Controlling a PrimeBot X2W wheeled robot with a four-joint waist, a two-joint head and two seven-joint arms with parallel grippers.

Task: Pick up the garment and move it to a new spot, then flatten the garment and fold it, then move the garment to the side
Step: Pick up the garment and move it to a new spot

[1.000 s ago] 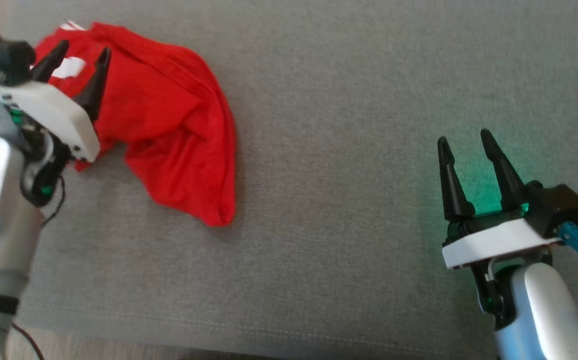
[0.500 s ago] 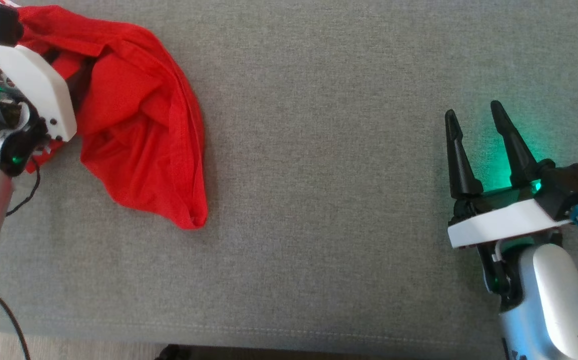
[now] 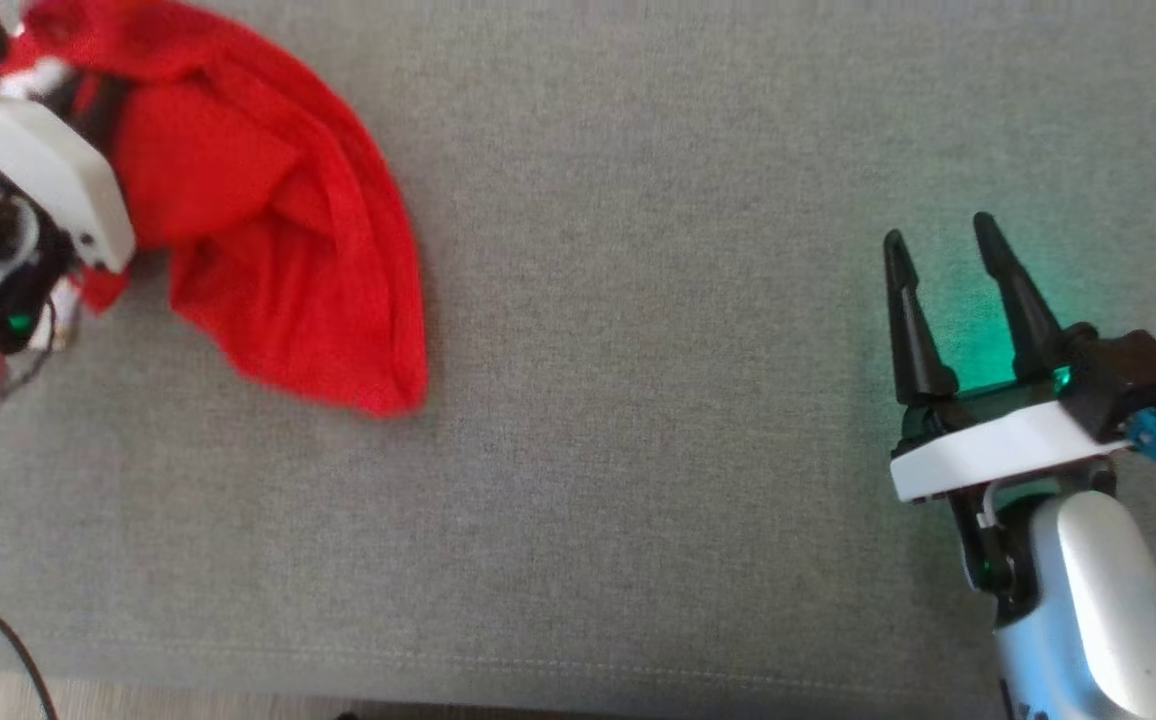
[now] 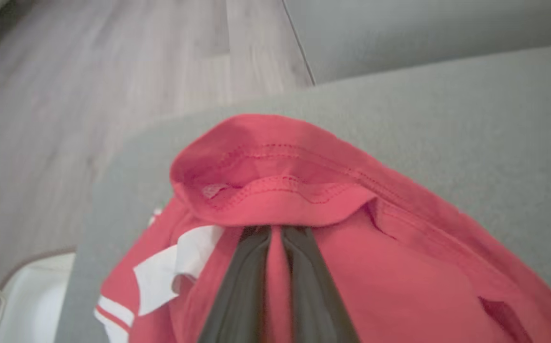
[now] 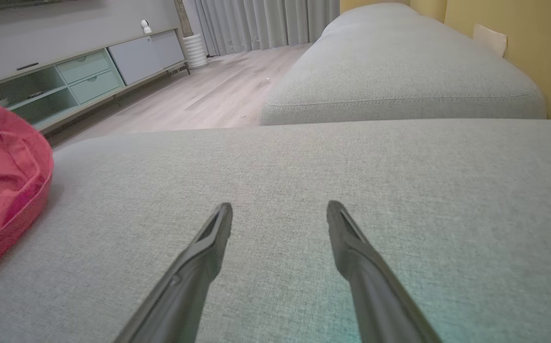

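Fingers [image 4: 242,281] of left gripper [image 4: 275,233] pressed nearly together, pinching fold of red fabric between them; tips hidden under hem of garment [image 3: 278,230]. Garment bunched in heap on gray cushion [image 3: 658,420], at 10 o'clock in head view. Red fabric [image 4: 170,271] with white stripes at 8 o'clock in left wrist view, beside fingers. Right gripper [image 3: 936,235] at 4 o'clock in head view, fingers spread wide, empty, over cushion, well apart from garment. Wood floor [image 4: 66,95] beyond cushion edge, 11 o'clock in left wrist view.
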